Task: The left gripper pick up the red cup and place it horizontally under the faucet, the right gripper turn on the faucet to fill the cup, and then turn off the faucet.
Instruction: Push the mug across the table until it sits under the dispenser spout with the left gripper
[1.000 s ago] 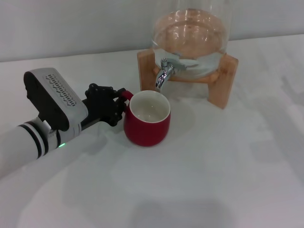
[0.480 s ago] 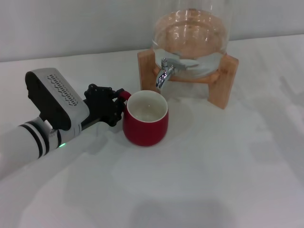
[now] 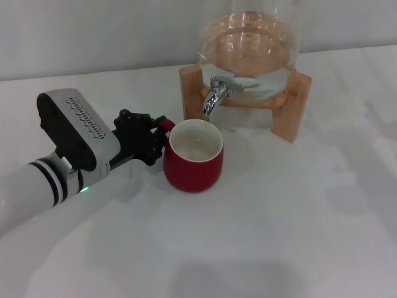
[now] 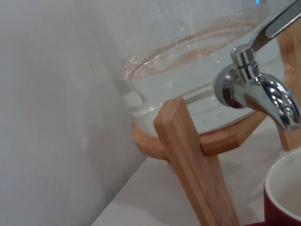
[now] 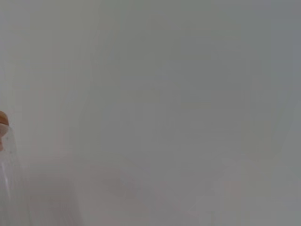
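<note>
Nearest to the robot, the left gripper [image 3: 151, 138] lies low over the white table [image 3: 260, 236], its black fingers closed around the small loop handle of the red cup [image 3: 193, 156]. The hold on the handle seems chosen so that the cup stays upright with its mouth free for water. The cup stands on the table, just in front of the wooden stand [image 3: 291, 105] and a little toward the robot from the faucet [image 3: 216, 94]. The spout points down at the far rim of the cup, so the cup is probably almost, but not fully, under it. Behind the faucet stands the glass dispenser [image 3: 248, 46], with water inside.

The left wrist view shows what the head view cannot: the chrome spout from close by, with the cream rim of the cup below and beside it, and the lever is up at an angle. No water is seen running. The right gripper appears in no view; its wrist camera shows only a pale wall and an edge of glass.
</note>
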You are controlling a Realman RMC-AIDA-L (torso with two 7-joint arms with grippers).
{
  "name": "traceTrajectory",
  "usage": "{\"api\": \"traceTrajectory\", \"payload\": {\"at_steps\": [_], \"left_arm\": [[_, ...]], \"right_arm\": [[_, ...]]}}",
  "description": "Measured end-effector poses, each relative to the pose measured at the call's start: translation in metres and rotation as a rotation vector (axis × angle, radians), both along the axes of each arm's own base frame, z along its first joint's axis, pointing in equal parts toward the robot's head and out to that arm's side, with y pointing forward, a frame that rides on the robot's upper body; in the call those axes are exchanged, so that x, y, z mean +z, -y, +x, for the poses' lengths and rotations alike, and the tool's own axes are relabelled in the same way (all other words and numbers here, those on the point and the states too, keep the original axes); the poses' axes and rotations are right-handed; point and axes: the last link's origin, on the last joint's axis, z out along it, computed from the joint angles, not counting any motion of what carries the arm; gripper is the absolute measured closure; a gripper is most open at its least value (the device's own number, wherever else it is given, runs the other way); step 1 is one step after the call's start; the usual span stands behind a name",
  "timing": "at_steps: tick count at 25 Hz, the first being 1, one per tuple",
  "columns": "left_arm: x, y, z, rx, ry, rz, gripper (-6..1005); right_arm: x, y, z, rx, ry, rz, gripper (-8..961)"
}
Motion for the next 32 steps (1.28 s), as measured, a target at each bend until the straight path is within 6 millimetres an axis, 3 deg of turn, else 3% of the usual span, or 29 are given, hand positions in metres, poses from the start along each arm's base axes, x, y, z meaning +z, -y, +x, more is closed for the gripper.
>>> {"api": "traceTrajectory", "payload": {"at_steps": [32], "left_arm": [[0.0019, -0.0034, 0.0024, -0.012, -0.005, 0.016, 910]], "right_arm": [[-0.0041, 0.0028, -0.0001, 0.006, 0.006, -0.022, 81]]}}
